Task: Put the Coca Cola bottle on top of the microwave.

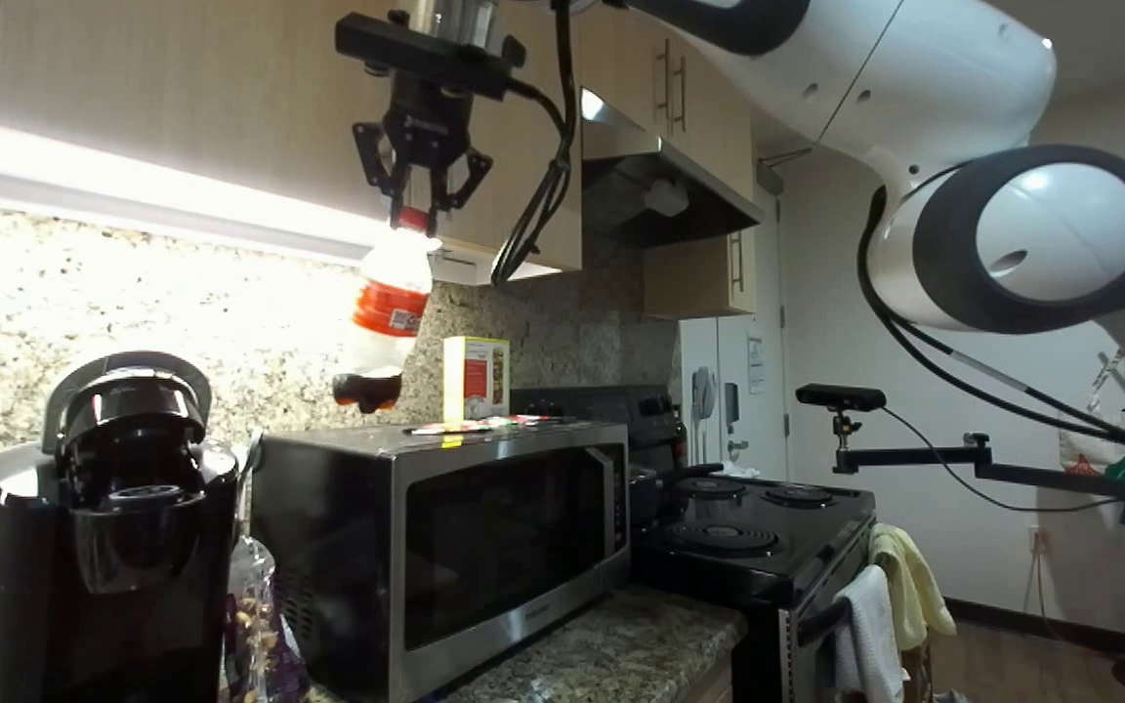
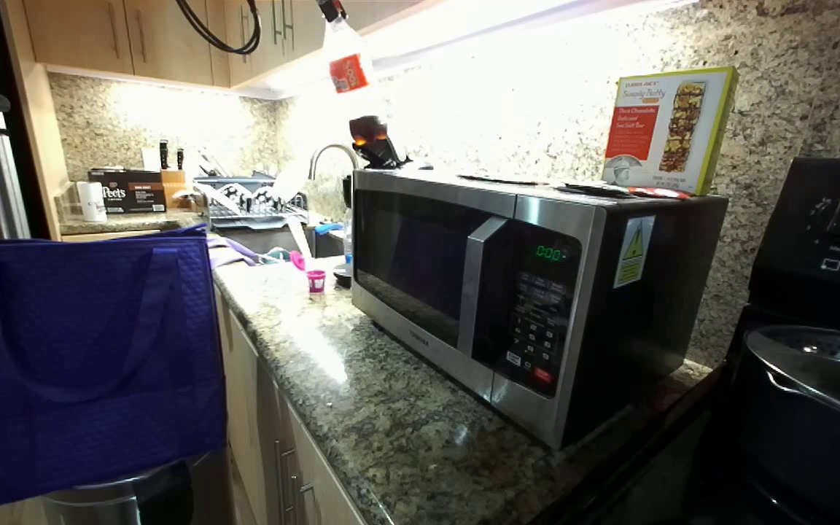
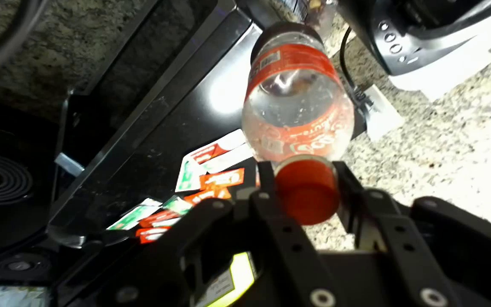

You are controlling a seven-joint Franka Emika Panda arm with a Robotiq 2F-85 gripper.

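Hanging tilted above the microwave, near its left end: one bottle; gripper, fingers clasping its capped end. Box: microwave top, far right.

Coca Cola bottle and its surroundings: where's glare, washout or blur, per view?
In both exterior views, the under-cabinet light overexposes the backsplash, washing out clear parts of the Coca Cola bottle, though its label stands out; in the wrist view, a white glare patch on the microwave, and the gripper looks slightly soft.
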